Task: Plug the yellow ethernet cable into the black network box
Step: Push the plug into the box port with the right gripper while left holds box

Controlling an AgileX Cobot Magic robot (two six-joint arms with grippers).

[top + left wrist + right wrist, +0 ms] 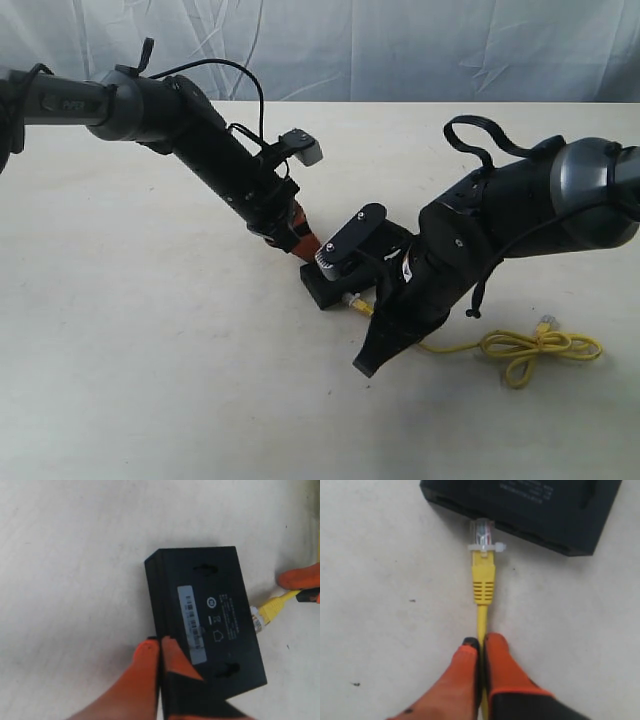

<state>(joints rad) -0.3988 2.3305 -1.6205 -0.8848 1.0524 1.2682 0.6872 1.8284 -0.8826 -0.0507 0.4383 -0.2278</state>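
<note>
The black network box point(210, 615) point(328, 291) lies flat on the pale table, label strip up, also seen under both wrists. My left gripper point(160, 644) is shut, its orange tips resting against the box's long side edge point(305, 250). My right gripper point(481, 642) is shut on the yellow ethernet cable point(483, 582) just behind the yellow boot. The clear plug point(482, 530) sits at the mouth of a port in the box's point(530, 505) side; how deep it goes is hidden. The rest of the cable lies coiled point(530, 348) on the table to the right.
The pale table point(150, 350) spreads all round, with a white cloth backdrop point(400, 40) behind its far edge. The right arm's bulky wrist point(470, 240) hangs over the box and hides my right gripper's fingers in the exterior view.
</note>
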